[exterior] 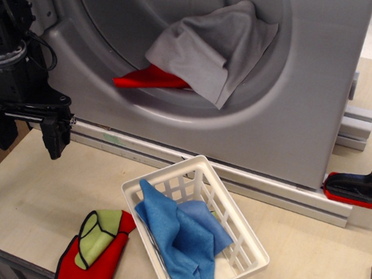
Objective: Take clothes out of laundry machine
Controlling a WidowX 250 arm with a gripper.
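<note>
View from above the counter, as I see it from the remote station. My gripper hangs at the left, outside the laundry machine, its two dark fingers spread apart with nothing between them. The clothes to be removed lie in the round drum opening: the grey cloth drapes over the lower lip, one corner hanging down past the rim, and the red cloth shows only as a flat strip beneath it. Both look light, limp and easily bunched; I judge the hanging grey corner or the raised fold above it the best place to pinch, since a soft sheet will trail and may drag the red one along. Most of the red cloth is covered, so its extent is unclear; the drum's interior and top are cut off by the frame. Below stand a white basket holding a blue cloth, and a black-edged red cloth.
</note>
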